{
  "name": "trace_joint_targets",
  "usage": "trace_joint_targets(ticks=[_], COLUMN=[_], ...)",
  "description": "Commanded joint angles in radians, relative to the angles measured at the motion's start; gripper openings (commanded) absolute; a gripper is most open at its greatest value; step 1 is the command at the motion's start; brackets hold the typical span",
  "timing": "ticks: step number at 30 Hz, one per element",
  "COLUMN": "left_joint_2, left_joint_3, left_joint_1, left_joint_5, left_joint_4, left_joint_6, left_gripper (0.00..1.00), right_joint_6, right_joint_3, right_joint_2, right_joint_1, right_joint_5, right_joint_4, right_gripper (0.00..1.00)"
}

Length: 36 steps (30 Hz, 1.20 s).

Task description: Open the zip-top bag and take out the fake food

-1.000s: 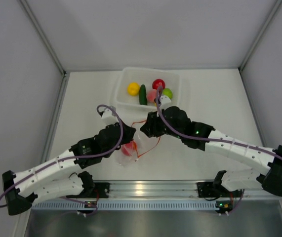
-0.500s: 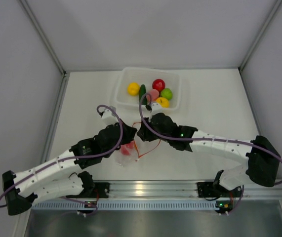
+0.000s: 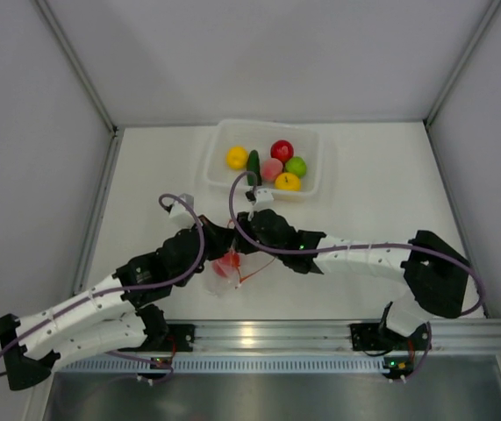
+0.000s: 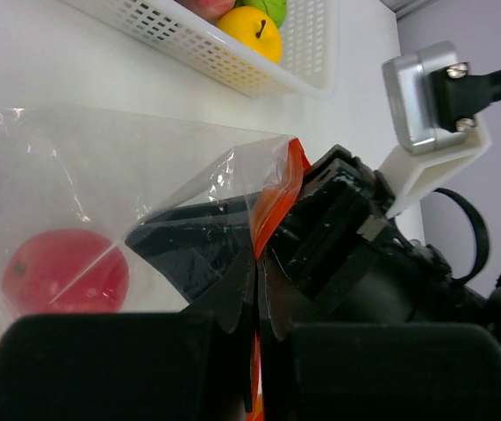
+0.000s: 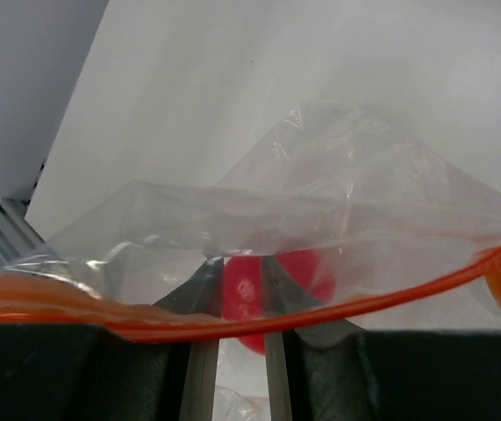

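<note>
The zip-top bag (image 3: 225, 279) lies on the table near the front, with a red round fruit (image 3: 229, 264) inside. My left gripper (image 3: 218, 242) is shut on the bag's orange-red zip strip (image 4: 272, 197); the red fruit (image 4: 64, 272) shows through the plastic in the left wrist view. My right gripper (image 3: 236, 249) sits at the bag's mouth. In the right wrist view its jaws (image 5: 239, 263) stand a little apart inside the bag, the zip strip (image 5: 382, 298) crosses in front of them, and the red fruit (image 5: 243, 289) lies just beyond the tips.
The white basket (image 3: 211, 158) stands at the back centre. It holds a yellow fruit (image 3: 237, 158), a dark green cucumber (image 3: 254, 164), a red fruit (image 3: 282, 150), a pink one (image 3: 271, 169), a light-green one (image 3: 297, 166) and a second yellow one (image 3: 288, 181).
My right gripper has moved from just in front of the basket down and left to the bag's mouth. My left arm has shifted slightly left, still holding the bag.
</note>
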Motion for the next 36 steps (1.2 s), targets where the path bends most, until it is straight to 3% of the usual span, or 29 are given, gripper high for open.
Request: trace_joint_targets(ticks=[1, 11, 23, 29, 36], left_joint_2=[-0.039, -0.07, -0.054, -0.05, -0.048], left_joint_3=[-0.021, -0.058, -0.072, -0.075, -0.089], left_joint_1=[0.003, 0.003, 0.003, 0.001, 0.003], left_joint_5=[-0.032, -0.035, -0.041, -0.04, -0.049], left_joint_4=[0.044, 0.041, 0.041, 0.041, 0.041], left_joint_6=[-0.002, -0.008, 0.004, 0.006, 0.007], left_gripper=[0.0, 0.0, 0.0, 0.0, 0.0], right_joint_6=[0.018, -0.028, -0.149, -0.21, -0.187], right_joint_3=[0.001, 0.029, -0.026, 0.021, 0.02], right_joint_2=[0.061, 0.16, 0.178, 0.246, 0.295], right_joint_1=[0.025, 0.033, 0.047, 0.07, 0.077], right_joint_5=[0.037, 0.055, -0.204, -0.267, -0.341], right_joint_4=[0.122, 0.139, 0.32, 0.287, 0.32], right_gripper=[0.24, 0.27, 0.52, 0.67, 0.73])
